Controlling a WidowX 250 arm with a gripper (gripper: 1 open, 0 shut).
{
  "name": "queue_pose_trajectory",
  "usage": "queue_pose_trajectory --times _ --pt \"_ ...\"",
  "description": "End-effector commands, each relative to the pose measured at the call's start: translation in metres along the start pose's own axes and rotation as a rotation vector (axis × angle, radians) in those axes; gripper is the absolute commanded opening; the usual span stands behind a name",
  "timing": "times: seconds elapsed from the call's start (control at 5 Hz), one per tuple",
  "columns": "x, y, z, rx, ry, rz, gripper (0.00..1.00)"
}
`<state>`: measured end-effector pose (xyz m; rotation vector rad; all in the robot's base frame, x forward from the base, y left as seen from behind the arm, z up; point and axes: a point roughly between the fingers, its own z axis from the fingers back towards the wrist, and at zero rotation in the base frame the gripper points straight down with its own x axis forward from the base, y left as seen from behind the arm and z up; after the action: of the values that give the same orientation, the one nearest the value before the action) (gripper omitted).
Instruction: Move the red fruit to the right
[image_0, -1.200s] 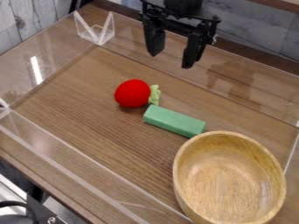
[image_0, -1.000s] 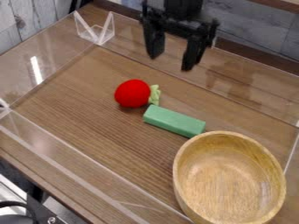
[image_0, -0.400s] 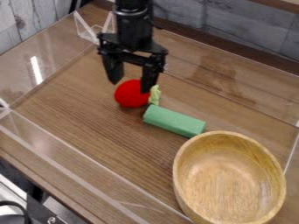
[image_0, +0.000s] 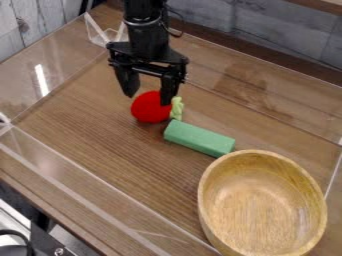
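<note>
Gripper (image_0: 147, 83): 2 fingers spread. Descending misaligned could knock the red toy fruit (image_0: 150, 108) into the green block (image_0: 199, 138).

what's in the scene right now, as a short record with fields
target: red fruit with a pale green stem piece, on the wooden table
gripper: open, above the fruit, dark fingers spread to either side
beside target: flat green block, lying on the table
container: round wooden bowl, beyond the block from the fruit
bowl contents: nothing visible
task state: fruit not yet in the gripper's hold, as far as the view shows
</note>
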<state>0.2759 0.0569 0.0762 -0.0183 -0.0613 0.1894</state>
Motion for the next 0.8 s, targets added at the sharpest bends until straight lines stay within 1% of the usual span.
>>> queue_pose_trajectory --times 0.0,0.4,0.6 --pt "0.007 0.001 0.000 0.008 -0.042 0.026 1.00" --pt "0.010 0.000 -0.011 0.010 -0.058 0.038 1.00" --pt "0.012 0.000 -0.013 0.013 -0.066 0.035 1.00"
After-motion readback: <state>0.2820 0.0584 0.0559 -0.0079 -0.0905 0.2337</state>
